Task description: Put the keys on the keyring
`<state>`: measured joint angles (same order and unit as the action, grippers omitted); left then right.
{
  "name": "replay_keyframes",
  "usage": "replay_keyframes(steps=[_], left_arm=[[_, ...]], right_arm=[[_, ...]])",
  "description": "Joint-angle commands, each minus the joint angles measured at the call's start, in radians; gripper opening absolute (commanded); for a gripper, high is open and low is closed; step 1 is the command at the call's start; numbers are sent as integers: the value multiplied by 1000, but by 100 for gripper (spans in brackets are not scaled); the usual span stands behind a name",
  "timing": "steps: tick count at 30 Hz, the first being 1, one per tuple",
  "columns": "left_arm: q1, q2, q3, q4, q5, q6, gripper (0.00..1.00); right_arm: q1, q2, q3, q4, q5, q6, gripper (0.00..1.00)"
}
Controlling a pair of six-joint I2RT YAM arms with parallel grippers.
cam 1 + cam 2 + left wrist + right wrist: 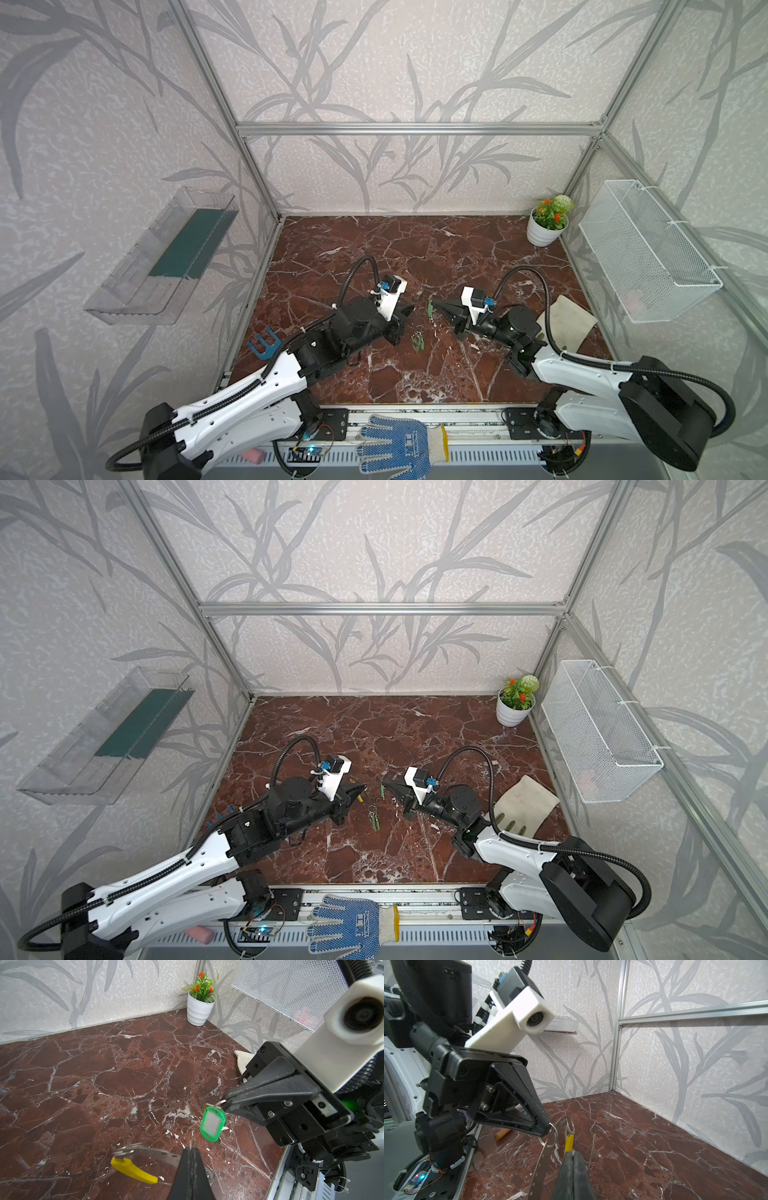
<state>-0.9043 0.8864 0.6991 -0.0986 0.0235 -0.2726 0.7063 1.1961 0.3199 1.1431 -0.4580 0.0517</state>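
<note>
Keyring clamped in left gripper, mid-frame in both top views; key hung long-axis-down from pinched-shut right gripper, just right

In a top view the keys hanging over the middle of the table are too small to count. The keyring is cut off by the right wrist view's edge. The right arm partly hides the cloth.
</note>
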Motion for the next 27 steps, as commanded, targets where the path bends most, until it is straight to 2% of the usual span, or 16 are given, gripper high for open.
replay_keyframes(steps=[1, 8, 13, 27], left_arm=[[-6, 3, 25, 29, -1, -7, 0], [-6, 14, 21, 66, 38, -23, 0], [-5, 23, 18, 92, 63, -45, 0], [-5, 72, 26, 125, 98, -66, 0]], right_arm=[[6, -4, -14, 67, 19, -16, 0], [9, 36, -28, 144, 1, -25, 0], [17, 90, -55, 262, -3, -66, 0], [39, 74, -71, 264, 20, -148, 0]])
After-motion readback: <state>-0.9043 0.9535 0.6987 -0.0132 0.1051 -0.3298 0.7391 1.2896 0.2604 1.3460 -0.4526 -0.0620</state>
